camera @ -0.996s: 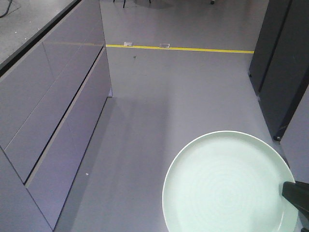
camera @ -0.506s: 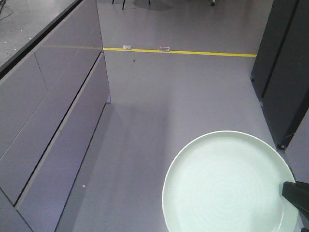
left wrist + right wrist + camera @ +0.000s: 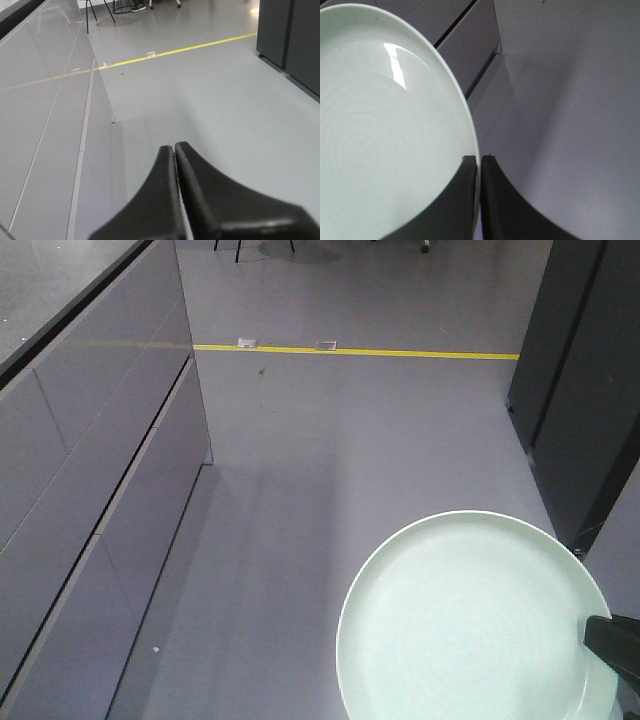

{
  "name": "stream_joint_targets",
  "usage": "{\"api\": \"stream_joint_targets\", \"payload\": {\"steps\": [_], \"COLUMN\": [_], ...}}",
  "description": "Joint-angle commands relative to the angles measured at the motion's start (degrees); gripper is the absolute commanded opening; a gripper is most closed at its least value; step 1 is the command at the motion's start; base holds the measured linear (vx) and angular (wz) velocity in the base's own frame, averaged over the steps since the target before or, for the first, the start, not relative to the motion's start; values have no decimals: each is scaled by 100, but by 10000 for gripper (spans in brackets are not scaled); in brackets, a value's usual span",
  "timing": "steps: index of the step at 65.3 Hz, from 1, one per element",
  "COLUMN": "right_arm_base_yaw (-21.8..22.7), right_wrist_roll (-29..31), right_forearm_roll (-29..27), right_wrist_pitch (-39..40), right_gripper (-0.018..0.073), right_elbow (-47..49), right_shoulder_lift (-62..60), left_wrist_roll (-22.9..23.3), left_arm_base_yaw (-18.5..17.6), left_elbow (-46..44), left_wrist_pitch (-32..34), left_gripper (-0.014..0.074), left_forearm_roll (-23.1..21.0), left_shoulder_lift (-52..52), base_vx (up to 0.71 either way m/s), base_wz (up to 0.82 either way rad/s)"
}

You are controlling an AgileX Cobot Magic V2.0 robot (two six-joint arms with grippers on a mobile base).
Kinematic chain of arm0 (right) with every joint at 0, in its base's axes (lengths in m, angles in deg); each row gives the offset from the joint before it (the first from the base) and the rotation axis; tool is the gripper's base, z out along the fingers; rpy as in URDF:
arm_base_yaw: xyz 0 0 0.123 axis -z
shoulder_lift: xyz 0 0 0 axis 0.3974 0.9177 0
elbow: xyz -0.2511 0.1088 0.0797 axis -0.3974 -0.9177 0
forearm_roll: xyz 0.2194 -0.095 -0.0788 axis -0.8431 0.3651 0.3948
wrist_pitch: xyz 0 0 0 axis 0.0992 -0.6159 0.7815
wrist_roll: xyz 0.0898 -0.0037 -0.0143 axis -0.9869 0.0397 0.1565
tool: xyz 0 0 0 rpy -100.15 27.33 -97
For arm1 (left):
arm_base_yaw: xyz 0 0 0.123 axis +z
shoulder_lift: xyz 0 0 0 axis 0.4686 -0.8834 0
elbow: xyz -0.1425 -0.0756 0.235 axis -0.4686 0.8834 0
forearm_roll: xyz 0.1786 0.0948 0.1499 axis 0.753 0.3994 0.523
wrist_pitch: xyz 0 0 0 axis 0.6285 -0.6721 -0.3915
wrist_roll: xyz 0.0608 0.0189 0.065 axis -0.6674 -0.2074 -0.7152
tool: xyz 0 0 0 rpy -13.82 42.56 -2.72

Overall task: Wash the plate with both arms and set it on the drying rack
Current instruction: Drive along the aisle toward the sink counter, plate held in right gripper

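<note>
The pale mint-green plate (image 3: 470, 625) hangs tilted above the grey floor at the lower right of the front view, its concentric rings faintly visible. My right gripper (image 3: 608, 640) is shut on the plate's right rim; in the right wrist view the rim of the plate (image 3: 380, 130) passes between the two black fingers of that gripper (image 3: 480, 159). My left gripper (image 3: 174, 148) is shut with nothing between its fingers and points out over the floor. The drying rack is out of view.
Grey cabinet fronts (image 3: 90, 500) run along the left under a dark counter edge. Dark tall cabinets (image 3: 580, 390) stand at the right. A yellow floor line (image 3: 360, 352) crosses ahead, with chair legs (image 3: 100, 10) beyond it.
The view has shifted: the left cabinets and yellow line slid left and lower in the frame. The plate and right gripper hold the same place in the picture.
</note>
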Motion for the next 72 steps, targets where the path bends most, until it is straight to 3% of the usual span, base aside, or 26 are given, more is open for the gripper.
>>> {"api": "stream_joint_targets", "payload": {"steps": [1,72], "right_arm_base_yaw": [41,41], "right_wrist_roll": [-3,-3], "right_forearm_roll": [-279,-279], "right_wrist_pitch": [222,222], "right_gripper": [-1,-1], "right_elbow": [152,152], "right_shoulder_lift": [23,23], "left_wrist_roll": [21,21], "left_arm_base_yaw": [-44,-44], "left_elbow": [-187,-187], "left_wrist_pitch": [402,402], "left_gripper": [-6,-6], "left_forearm_roll": [-53,-53], "left_shoulder_lift": [35,35], "base_vx": [12,12], "base_wz": [-10,-11]}}
